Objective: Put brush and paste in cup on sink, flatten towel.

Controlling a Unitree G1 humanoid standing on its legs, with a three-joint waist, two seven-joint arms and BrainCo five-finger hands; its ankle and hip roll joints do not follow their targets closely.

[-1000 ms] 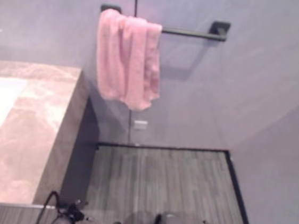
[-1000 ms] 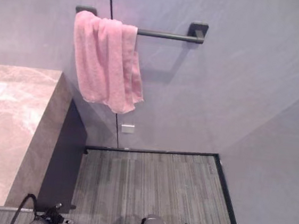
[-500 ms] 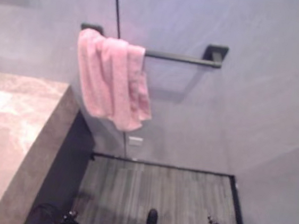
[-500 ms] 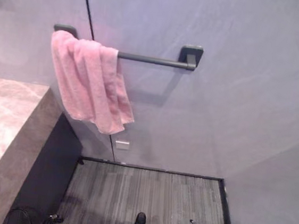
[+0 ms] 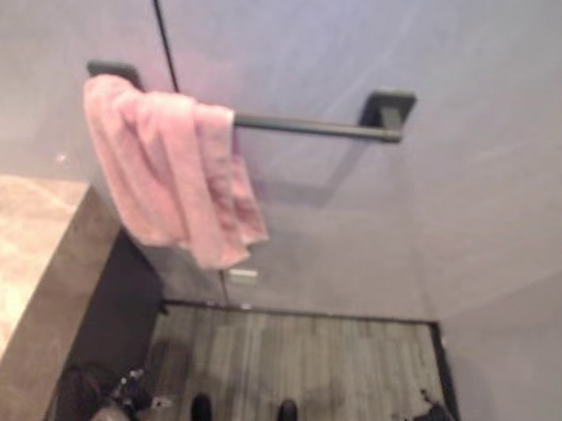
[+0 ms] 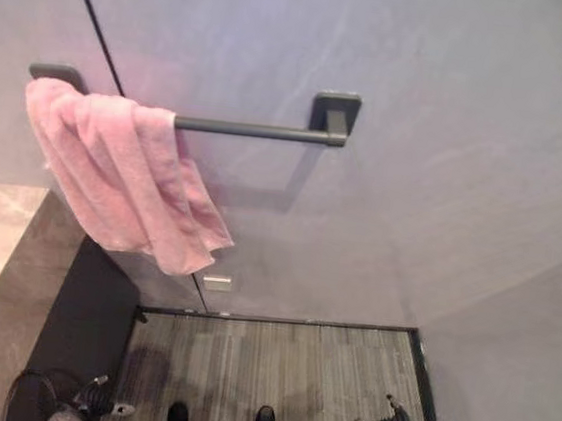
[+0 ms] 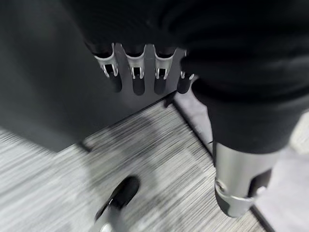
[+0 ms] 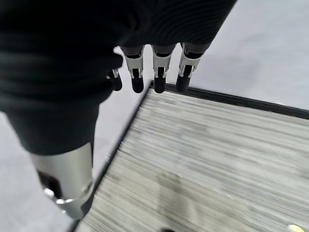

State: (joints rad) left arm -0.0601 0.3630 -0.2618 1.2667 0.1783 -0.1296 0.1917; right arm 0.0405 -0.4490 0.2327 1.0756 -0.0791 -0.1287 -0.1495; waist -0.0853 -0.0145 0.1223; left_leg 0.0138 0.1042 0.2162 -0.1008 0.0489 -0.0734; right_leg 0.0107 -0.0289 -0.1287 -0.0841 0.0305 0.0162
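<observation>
Camera swung right of earlier; bunched pink towel (image 6: 124, 176) on wall rail (image 6: 252, 128), counter (image 5: 3, 272) below.

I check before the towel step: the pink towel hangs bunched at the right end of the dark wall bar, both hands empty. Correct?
Not quite: the pink towel hangs bunched at the left end of the dark wall bar, as the left eye view shows. Left hand and right hand are empty.
</observation>
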